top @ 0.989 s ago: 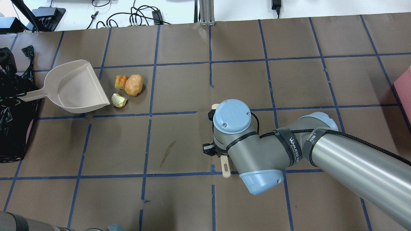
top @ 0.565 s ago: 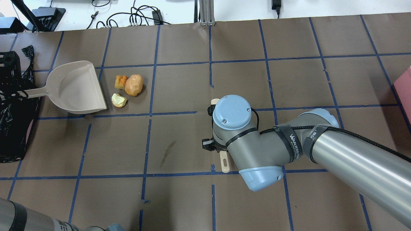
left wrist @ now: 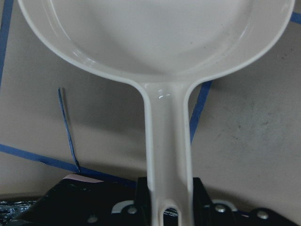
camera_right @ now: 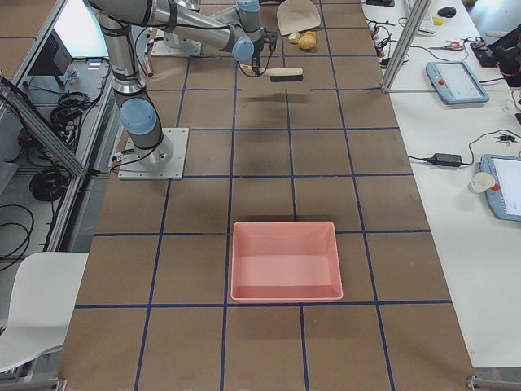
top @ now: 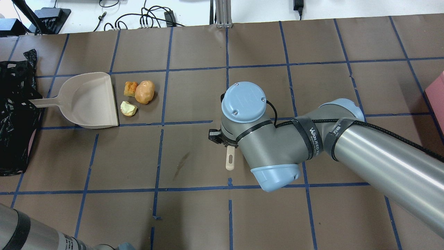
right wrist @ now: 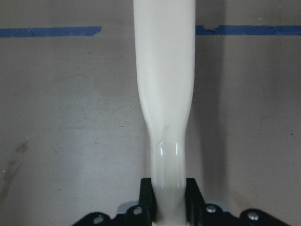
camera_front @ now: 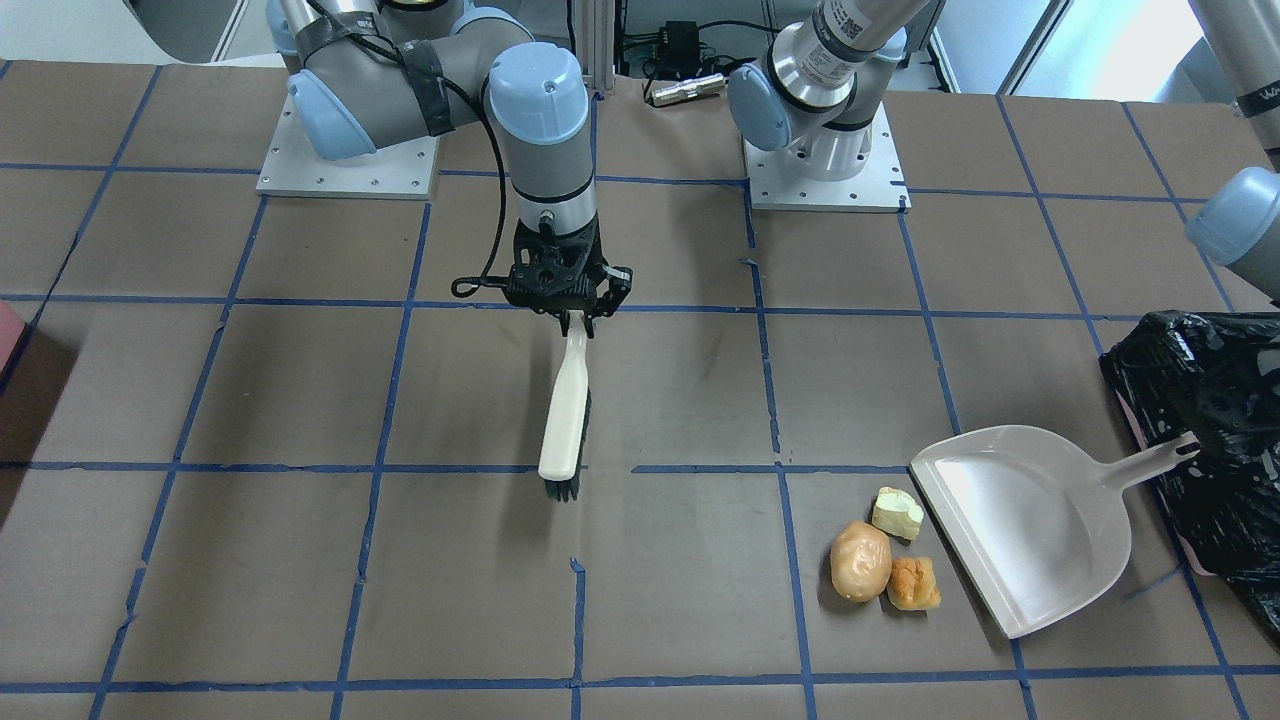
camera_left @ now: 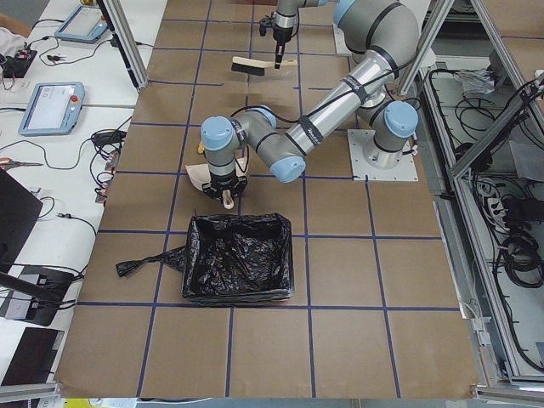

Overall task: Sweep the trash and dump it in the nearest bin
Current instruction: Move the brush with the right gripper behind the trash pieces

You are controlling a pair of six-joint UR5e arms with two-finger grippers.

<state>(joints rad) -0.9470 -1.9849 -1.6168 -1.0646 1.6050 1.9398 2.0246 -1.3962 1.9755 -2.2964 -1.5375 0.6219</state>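
Observation:
The trash lies together on the table: a tan potato-like lump (top: pixel 144 92), an orange-brown bread piece (top: pixel 130 88) and a pale yellow-green chunk (top: pixel 128 108). The beige dustpan (top: pixel 88 100) is held just above the table with its open edge just left of them. My left gripper (left wrist: pixel 167 200) is shut on the dustpan's handle, over the edge of the black-bagged bin (top: pixel 14 121). My right gripper (camera_front: pixel 572 315) is shut on the handle of a white brush (camera_front: pixel 565 410), held above the table's middle with its bristles pointing away from the robot, well to the right of the trash.
A pink tray (camera_right: pixel 285 261) stands far out on the robot's right side, and shows at the overhead view's right edge (top: pixel 437 93). Cables and devices lie beyond the table's far edge. Brown paper with blue tape lines covers the table (top: pixel 194 215).
My right arm has carried the brush away from the robot and a little left. The dustpan has turned and moved slightly right, so its open edge squarely faces the trash.

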